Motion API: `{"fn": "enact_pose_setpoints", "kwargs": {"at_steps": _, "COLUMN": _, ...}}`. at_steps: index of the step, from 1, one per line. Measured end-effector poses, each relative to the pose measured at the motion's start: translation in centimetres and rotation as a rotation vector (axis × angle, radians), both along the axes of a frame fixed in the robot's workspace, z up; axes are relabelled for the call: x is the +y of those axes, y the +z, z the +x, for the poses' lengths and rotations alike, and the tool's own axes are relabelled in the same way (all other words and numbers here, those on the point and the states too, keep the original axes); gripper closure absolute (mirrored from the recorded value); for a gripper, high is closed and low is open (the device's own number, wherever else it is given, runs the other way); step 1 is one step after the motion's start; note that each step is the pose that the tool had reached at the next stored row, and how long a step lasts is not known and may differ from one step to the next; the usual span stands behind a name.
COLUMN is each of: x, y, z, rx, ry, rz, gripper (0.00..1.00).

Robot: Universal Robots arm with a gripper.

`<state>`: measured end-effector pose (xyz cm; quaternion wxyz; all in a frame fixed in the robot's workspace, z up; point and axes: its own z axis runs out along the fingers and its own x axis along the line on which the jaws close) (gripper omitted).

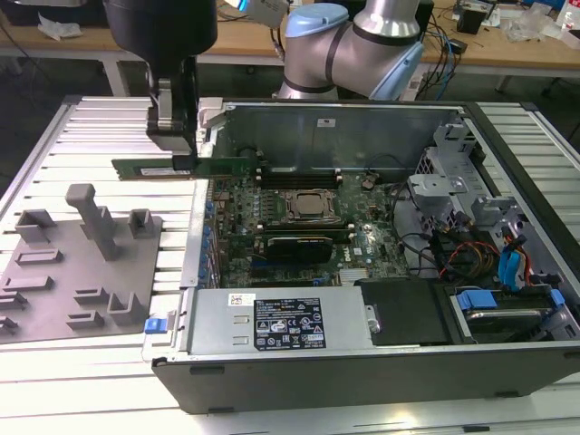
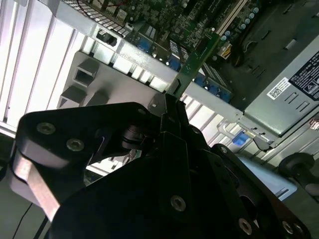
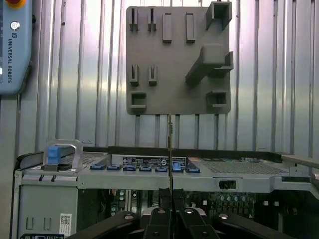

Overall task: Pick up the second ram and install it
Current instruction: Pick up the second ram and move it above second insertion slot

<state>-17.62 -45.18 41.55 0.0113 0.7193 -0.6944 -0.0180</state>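
Mid-carry, gripping the second ram (image 1: 136,169) in the clamped end effector (image 1: 184,154), needing square alignment over the memory slots (image 1: 299,179) below and beyond.

Open air surrounds the black gripper (image 1: 177,154) and the long green circuit-board stick (image 1: 145,169) clamped in it. Beneath the stick, crossing it, runs the silver metal case wall (image 3: 239,174); a pale metal bracket (image 1: 210,113) stands just beside the gripper; the grey plastic holder tray (image 1: 54,290) lies lower, well apart
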Motion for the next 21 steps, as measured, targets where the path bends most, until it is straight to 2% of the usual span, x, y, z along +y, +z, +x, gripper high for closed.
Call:
{"fn": "enact_pose_setpoints", "kwargs": {"at_steps": 2, "x": 0.04, "y": -0.01, "z": 0.31, "rx": 0.0, "ry": 0.0, "rz": 0.0003, "gripper": 0.87}}
{"fn": "enact_pose_setpoints", "kwargs": {"at_steps": 6, "x": 0.38, "y": -0.02, "z": 1.7, "rx": 0.0001, "ry": 0.0, "rz": 0.0017, "gripper": 0.87}}
{"fn": "enact_pose_setpoints", "kwargs": {"at_steps": 21, "x": 0.95, "y": -0.34, "z": 4.93, "rx": 0.0027, "ry": 0.0, "rz": 0.0021, "gripper": 0.87}}
